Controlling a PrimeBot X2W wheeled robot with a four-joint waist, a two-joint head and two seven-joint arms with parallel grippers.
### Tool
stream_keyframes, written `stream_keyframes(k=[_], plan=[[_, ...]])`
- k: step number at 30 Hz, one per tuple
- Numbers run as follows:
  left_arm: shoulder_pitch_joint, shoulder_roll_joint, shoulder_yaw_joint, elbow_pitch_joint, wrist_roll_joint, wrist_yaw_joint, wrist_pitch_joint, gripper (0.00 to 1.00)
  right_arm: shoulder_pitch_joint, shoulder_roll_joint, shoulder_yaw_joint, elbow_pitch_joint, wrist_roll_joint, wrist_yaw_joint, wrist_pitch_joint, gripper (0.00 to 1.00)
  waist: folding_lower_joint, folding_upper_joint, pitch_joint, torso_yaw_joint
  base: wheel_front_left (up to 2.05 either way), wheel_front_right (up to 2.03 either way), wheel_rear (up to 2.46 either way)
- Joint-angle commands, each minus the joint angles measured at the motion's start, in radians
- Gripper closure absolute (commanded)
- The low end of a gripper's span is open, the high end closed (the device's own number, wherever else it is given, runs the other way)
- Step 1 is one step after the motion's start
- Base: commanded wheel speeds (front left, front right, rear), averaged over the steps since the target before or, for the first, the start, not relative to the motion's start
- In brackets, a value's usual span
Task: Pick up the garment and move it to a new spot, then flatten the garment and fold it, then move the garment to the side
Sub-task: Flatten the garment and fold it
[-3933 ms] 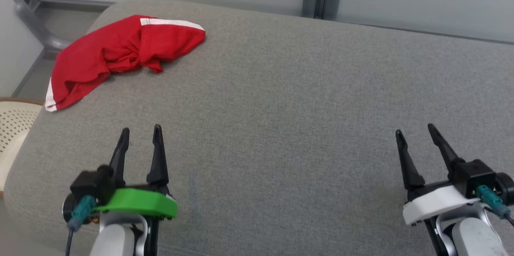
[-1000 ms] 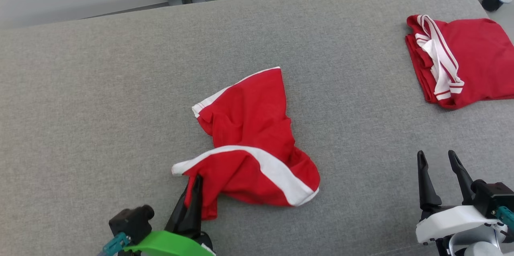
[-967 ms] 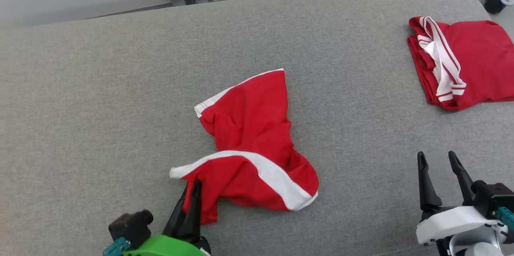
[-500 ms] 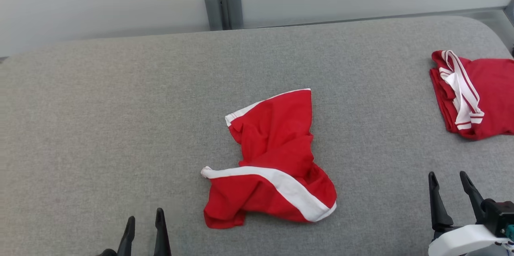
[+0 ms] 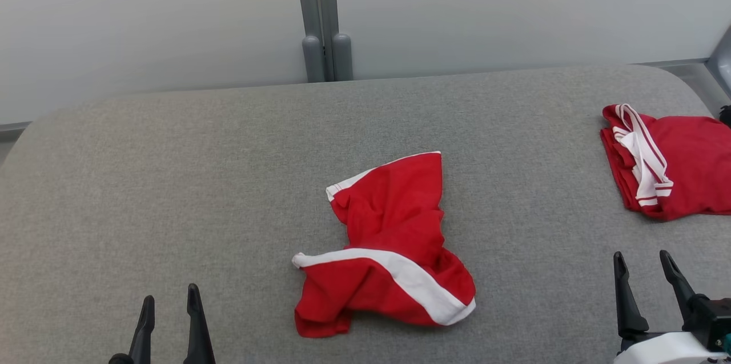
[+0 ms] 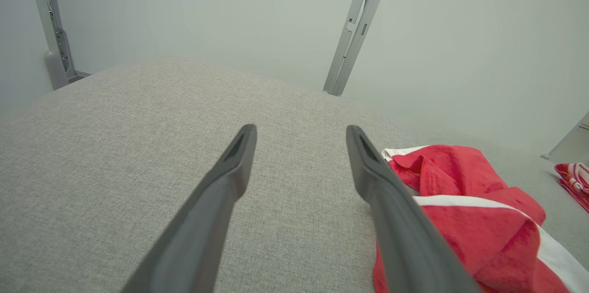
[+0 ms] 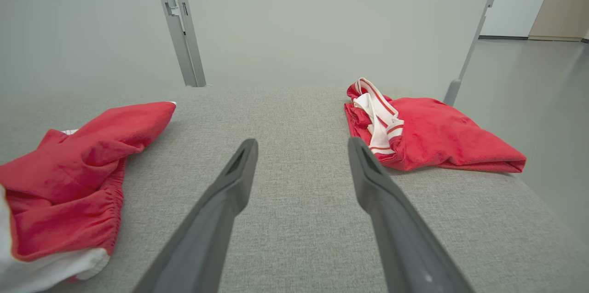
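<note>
The crumpled red garment (image 5: 388,250) lies loose on the grey surface (image 5: 171,181) between left gripper (image 5: 169,295) and right gripper (image 5: 641,256) — both fingers spread, empty — folded garment (image 5: 685,164) far right

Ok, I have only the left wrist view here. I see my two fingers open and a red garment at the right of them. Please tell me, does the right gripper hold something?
Observer: No. The right gripper is open and empty, above bare grey cushion.
Operator: And the small red piece at the far right edge of my view, what is it?
Observer: A second red garment, folded, with white bands along one edge. It lies at the cushion's right end.
Operator: Where on the cushion does my garment lie?
Observer: The crumpled garment is bunched near the middle, roughly midway between the left gripper and the right one.
</note>
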Motion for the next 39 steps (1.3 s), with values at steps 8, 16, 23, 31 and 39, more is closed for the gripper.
stream_keyframes(k=[8,16,23,31,39], plan=[[0.018,0.001,0.019,0.008,0.011,-0.002,-0.003,0.00,0.022,0.006,0.004,-0.008,-0.015,0.000,0.000,0.00,0.0001,-0.0001,-0.004,-0.017,0.00,0.00,0.00],[0.028,0.001,0.004,0.041,0.052,-0.026,-0.003,0.00,0.020,0.001,0.020,-0.013,-0.005,0.000,0.000,0.00,0.0001,-0.0001,-0.006,-0.018,0.00,0.00,0.00],[0.019,0.001,-0.006,0.067,0.096,-0.051,-0.003,0.00,0.013,-0.008,0.048,-0.001,0.005,0.000,0.000,0.00,0.0001,-0.0001,-0.003,-0.019,0.00,0.00,0.00],[0.018,0.001,-0.007,0.090,0.129,-0.067,-0.003,0.00,0.010,-0.023,0.070,0.007,0.014,0.000,0.000,0.00,0.0001,-0.0001,-0.007,-0.023,0.00,0.00,0.00],[-0.089,0.001,-0.217,0.082,0.186,-0.118,-0.003,0.00,-0.022,-0.038,0.097,0.000,0.022,0.000,0.000,0.00,0.0001,-0.0001,0.019,-0.062,0.00,0.00,0.00]])
